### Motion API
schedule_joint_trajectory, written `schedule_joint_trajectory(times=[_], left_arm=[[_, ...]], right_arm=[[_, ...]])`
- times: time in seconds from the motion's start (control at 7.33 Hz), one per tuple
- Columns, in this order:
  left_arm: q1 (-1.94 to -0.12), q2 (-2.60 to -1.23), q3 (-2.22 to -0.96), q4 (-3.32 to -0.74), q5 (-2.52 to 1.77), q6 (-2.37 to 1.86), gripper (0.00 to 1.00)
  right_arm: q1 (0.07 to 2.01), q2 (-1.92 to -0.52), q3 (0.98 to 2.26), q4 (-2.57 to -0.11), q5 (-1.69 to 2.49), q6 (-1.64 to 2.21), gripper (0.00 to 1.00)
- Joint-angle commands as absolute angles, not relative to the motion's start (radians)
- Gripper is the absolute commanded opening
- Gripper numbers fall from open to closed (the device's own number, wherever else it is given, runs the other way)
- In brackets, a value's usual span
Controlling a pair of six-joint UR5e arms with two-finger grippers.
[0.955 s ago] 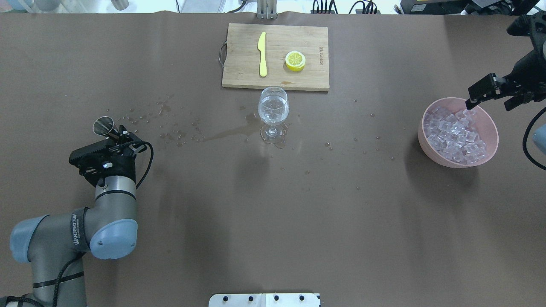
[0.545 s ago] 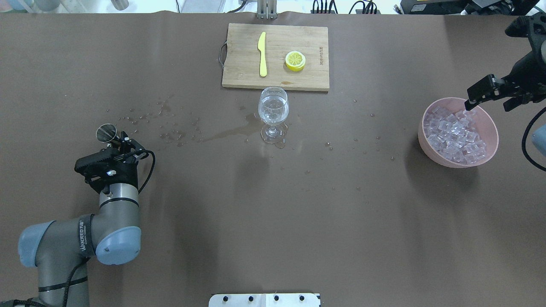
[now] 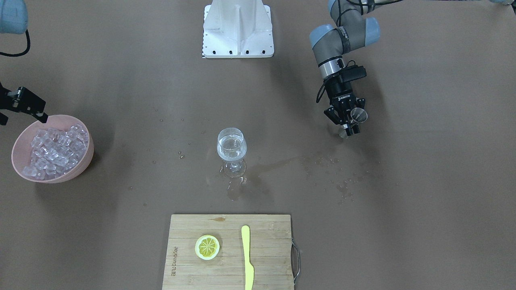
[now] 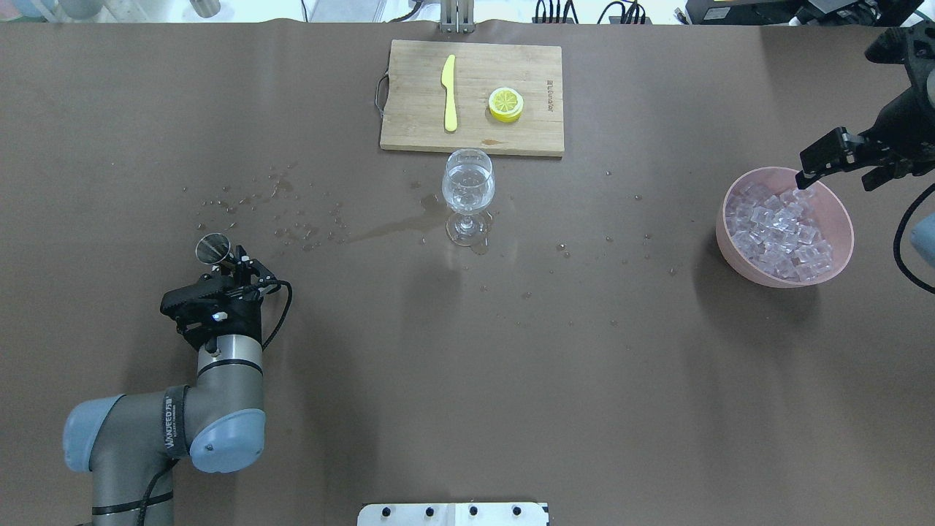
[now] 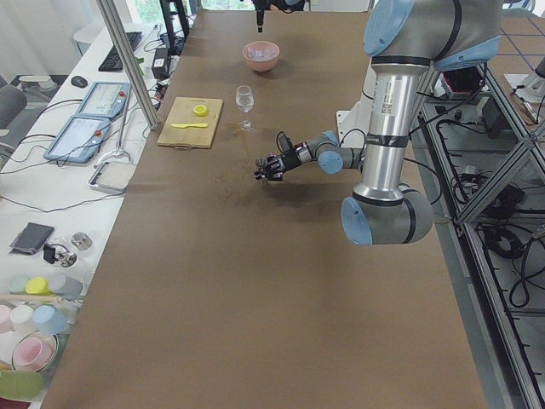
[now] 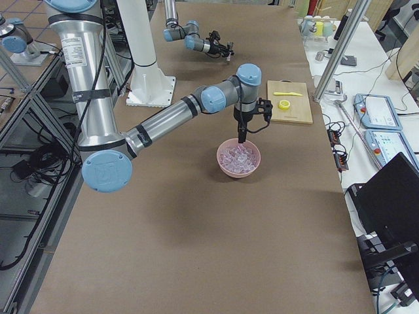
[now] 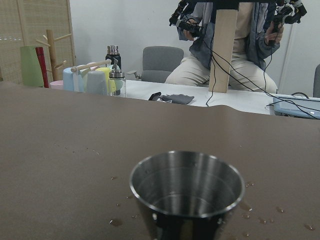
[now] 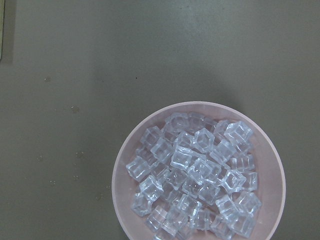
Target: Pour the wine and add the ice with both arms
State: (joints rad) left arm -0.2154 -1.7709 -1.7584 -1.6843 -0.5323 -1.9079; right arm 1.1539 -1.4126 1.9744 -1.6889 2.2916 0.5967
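My left gripper is shut on a small steel measuring cup, upright and low over the table left of the wine glass; the left wrist view shows the cup looking empty. The wine glass stands mid-table with clear wine in its bowl. The ice is heaped in a pink bowl at the right; it shows in the right wrist view. My right gripper is open and empty above the bowl's far rim.
A wooden cutting board with a yellow knife and a lemon half lies behind the glass. A wet spill and droplets spread left of the glass. The white base block is at the near edge.
My left arm has carried the steel cup to the right and back toward the robot. The right gripper has stayed over the bowl.
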Motion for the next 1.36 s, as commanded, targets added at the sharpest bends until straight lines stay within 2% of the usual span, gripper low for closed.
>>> schedule_joint_trajectory(times=[0.0, 0.27, 0.41, 0.95, 1.09, 1.23], left_arm=[[-0.215, -1.776, -1.756, -1.684, -0.532, -1.91, 0.57], [-0.215, -1.776, -1.758, -1.684, -0.532, -1.91, 0.61], [-0.215, -1.776, -1.758, -1.684, -0.534, -1.907, 0.98], [-0.184, -1.74, -1.891, -1.648, -0.601, -1.845, 0.98], [-0.158, -1.723, -1.972, -1.561, -0.62, -1.845, 0.98], [-0.117, -1.685, -2.128, -1.395, -0.726, -1.845, 0.98]], right_arm=[[1.155, -1.414, 1.979, -1.689, 2.292, 0.595, 1.0], [1.155, -1.414, 1.979, -1.689, 2.292, 0.597, 1.0], [1.155, -1.414, 1.979, -1.689, 2.292, 0.597, 1.0], [1.155, -1.413, 1.979, -1.689, 2.292, 0.595, 1.0], [1.155, -1.416, 1.979, -1.689, 2.292, 0.595, 1.0], [1.155, -1.42, 1.979, -1.689, 2.29, 0.595, 1.0]])
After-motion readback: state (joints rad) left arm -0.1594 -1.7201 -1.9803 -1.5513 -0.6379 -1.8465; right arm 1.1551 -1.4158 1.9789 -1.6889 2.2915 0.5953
